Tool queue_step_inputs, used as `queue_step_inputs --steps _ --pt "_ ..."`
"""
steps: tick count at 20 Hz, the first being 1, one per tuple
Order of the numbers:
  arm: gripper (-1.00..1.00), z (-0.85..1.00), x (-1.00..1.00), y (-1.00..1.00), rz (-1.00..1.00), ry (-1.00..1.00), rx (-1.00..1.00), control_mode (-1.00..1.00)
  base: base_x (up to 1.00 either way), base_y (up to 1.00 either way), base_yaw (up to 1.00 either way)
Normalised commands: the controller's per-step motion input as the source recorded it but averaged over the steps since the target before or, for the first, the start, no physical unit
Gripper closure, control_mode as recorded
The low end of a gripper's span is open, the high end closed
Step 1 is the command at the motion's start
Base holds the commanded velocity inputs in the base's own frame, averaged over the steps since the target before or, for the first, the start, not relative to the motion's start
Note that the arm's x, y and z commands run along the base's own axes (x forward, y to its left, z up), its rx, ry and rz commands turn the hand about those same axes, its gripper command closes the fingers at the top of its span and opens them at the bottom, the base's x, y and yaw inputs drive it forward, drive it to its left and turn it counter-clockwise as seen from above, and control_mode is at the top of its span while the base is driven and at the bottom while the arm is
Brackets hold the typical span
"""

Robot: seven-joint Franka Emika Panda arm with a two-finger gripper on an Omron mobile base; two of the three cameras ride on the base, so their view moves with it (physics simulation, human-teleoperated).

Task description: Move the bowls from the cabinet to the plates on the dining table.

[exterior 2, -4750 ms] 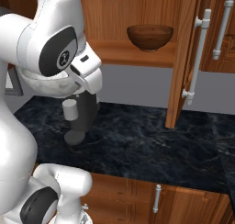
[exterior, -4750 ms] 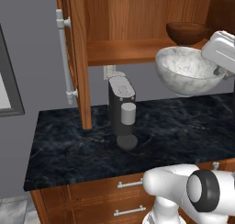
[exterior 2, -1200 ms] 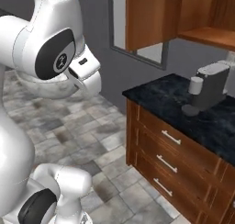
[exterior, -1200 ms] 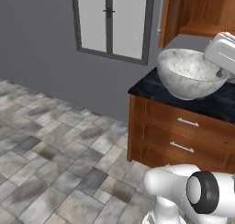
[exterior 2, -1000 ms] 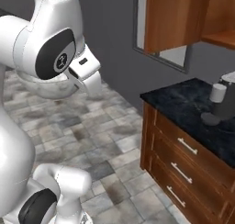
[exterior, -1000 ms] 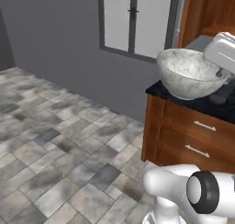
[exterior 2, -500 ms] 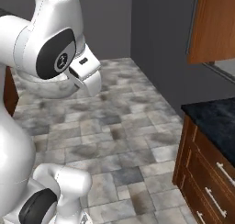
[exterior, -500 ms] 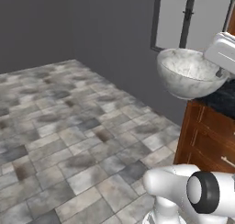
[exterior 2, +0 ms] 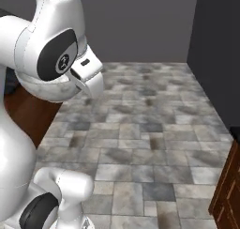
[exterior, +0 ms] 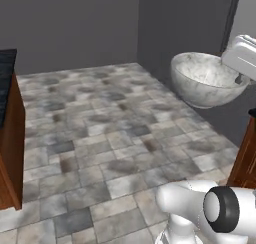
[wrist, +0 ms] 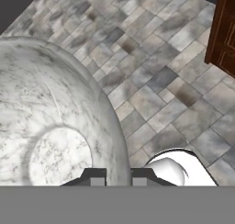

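A white-grey marbled bowl (exterior: 205,80) hangs in the air at the right of the left base view, over the tiled floor. My gripper (exterior: 239,79) is shut on its right rim. In the hand view the bowl (wrist: 46,122) fills the left side, and the gripper (wrist: 118,176) has one dark fingertip (wrist: 94,175) inside the rim and the other outside. At the far left stands a black-topped, reddish-brown wooden end (exterior: 7,138) that looks like the dining table. The plates and the cabinet are out of view.
Grey stone floor tiles (exterior: 100,138) spread ahead, bounded by dark grey walls (exterior: 75,23). A reddish-brown wooden drawer unit (exterior: 246,163) stands at the right, also seen as the wooden drawer unit (exterior 2: 229,186) and in the hand view (wrist: 225,30).
The whole picture has swung: the counter and drawers slid off to the right and open floor and walls came in, so the base has turned. The marbled bowl stays in the gripper.
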Motion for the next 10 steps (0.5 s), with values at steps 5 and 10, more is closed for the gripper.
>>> queue_step_inputs --steps 5,10 --pt "1.00 0.00 0.00 0.00 0.00 0.00 0.00 1.00 0.00 0.00 0.44" --pt "1.00 0.00 0.00 0.00 0.00 0.00 0.00 1.00 0.03 0.00 0.40"
